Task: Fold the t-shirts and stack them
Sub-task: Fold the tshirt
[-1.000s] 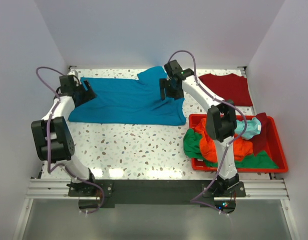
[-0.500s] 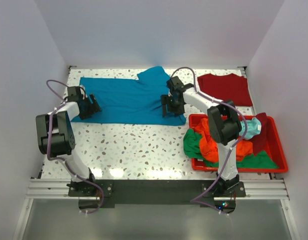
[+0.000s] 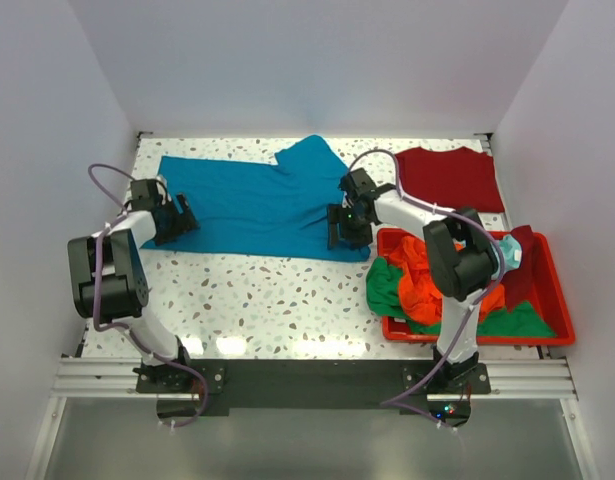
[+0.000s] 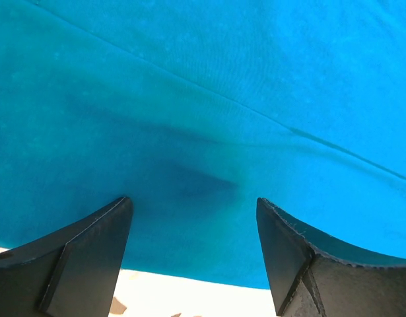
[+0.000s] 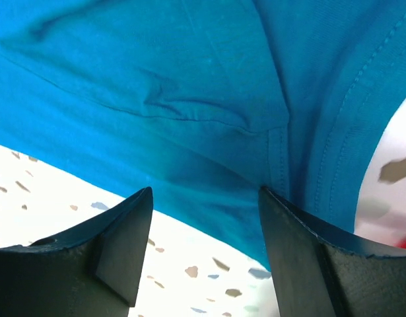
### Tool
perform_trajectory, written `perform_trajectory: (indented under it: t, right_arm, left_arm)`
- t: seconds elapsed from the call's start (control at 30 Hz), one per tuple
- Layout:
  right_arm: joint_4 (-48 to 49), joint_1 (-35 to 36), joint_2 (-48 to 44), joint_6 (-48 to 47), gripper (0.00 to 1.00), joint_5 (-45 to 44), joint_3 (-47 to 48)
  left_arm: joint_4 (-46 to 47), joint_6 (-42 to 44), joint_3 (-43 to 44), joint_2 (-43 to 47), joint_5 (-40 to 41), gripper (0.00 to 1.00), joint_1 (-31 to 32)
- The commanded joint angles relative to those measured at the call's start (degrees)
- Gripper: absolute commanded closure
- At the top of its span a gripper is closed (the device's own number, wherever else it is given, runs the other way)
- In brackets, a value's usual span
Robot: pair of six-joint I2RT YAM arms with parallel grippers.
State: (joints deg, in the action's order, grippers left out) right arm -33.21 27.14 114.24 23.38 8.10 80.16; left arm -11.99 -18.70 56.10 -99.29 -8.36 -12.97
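Over the last second both arms have pulled back from the far side of the table (image 3: 287,300) toward 6 o'clock. The left arm (image 3: 137,225) has folded in tighter and the right arm (image 3: 407,207) has dropped lower. The teal-blue t-shirt (image 3: 252,205) has come with them, and its near edge now sits a little closer to the bases.

The shirt lies spread out flat across the far half of the table, from about 10 o'clock to 1 o'clock, with one sleeve poking out toward 12. The left jaws are at its 9 o'clock end and the right jaws at its 4 o'clock corner.

In the left wrist view the jaws are spread wide, with both black fingers (image 4: 84,257) over the cloth (image 4: 222,99) near its hem and nothing pinched. In the right wrist view the jaws are spread too, and their fingers (image 5: 308,257) straddle the seamed edge of the shirt (image 5: 156,66) where it meets the speckled surface.

A dark red t-shirt (image 3: 449,177) lies flat at 2 o'clock, just beside the teal one. The red bin (image 3: 557,300) sits at 4 o'clock and holds a heap of orange (image 3: 427,285), green (image 3: 385,290) and pale aqua (image 3: 509,255) shirts.
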Motion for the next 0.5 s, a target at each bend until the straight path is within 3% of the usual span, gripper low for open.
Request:
perform_trajectory:
  t: [0.0,0.47]
  right_arm:
    - [-2.8,1.0,-0.9,1.5,0.31,3.1,-5.4]
    - [-3.7,10.6,-7.5,5.7,0.31,-0.2,-15.4]
  left_arm:
    - [-4.0,2.3,-3.4,1.1,3.5,0.19,-1.0]
    - [-8.0,4.7,-10.4,10.0,13.2,0.16,-1.4]
